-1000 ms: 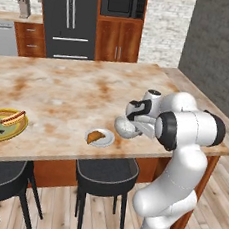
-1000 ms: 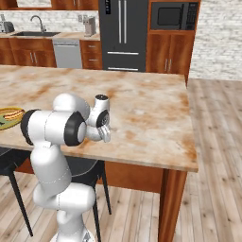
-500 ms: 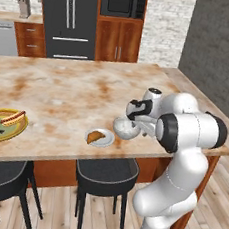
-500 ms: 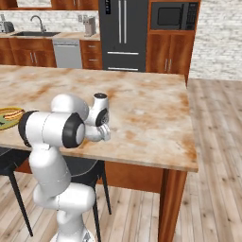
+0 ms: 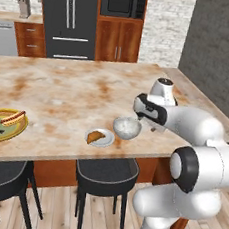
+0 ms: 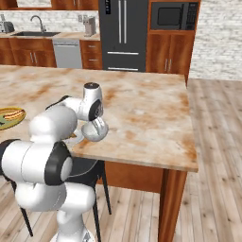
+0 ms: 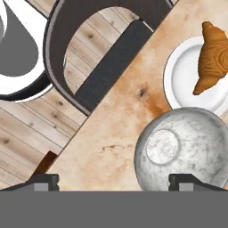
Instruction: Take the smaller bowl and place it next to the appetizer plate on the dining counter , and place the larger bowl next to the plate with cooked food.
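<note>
The small mottled grey-white bowl (image 5: 126, 127) sits upright on the marbled stone bench (image 5: 69, 88), just beside a little white plate (image 5: 100, 137) carrying a golden croissant (image 7: 212, 58), which I take to be the appetizer, so this spot fits the first half of the job. The end effector (image 7: 114, 180) hangs over the bowl with its dark fingertips (image 7: 44, 181) spread wide and gripping nothing; one tip stands over the bowl's rim, the other over bare stone. The bowl looks smooth, round and stony. Well apart along the bench lies the yellow-olive plate (image 5: 2, 125) of cooked food. A black stool (image 5: 107, 169) stands below.
</note>
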You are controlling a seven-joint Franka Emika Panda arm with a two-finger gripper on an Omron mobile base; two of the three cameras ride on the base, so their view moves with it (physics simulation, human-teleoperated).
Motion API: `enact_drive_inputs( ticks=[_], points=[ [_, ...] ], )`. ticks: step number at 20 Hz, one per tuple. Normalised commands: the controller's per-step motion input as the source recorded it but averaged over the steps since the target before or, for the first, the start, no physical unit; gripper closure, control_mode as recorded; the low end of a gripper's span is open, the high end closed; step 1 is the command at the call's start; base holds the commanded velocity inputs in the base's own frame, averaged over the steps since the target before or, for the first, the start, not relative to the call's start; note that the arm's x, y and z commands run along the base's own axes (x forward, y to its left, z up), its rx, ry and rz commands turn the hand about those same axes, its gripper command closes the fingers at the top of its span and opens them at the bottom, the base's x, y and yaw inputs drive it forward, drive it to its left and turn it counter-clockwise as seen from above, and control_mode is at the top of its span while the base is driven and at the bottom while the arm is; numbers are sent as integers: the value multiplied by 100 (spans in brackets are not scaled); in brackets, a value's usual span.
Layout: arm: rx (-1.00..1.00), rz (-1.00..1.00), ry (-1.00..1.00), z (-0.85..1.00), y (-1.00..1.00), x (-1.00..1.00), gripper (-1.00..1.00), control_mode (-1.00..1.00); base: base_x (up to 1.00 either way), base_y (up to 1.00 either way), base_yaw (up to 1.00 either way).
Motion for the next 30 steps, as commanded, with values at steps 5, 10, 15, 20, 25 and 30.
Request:
enact_drive_inputs(
  ticks=[5,10,15,20,25,30],
  points=[
    [-14,33,9,36,0,-97,-100,-100,0,0,0],
    [-15,59,4,14,-9,-50,-100,-100,0,0,0],
    [-8,45,2,-2,0,-13,-100,-100,0,0,0],
    [-8,10,4,-19,0,0,-100,-100,0,0,0],
    [-2,2,0,-10,0,0,-100,-100,0,0,0],
    [0,0,0,0,0,0,-100,-100,0,0,0]
  ],
)
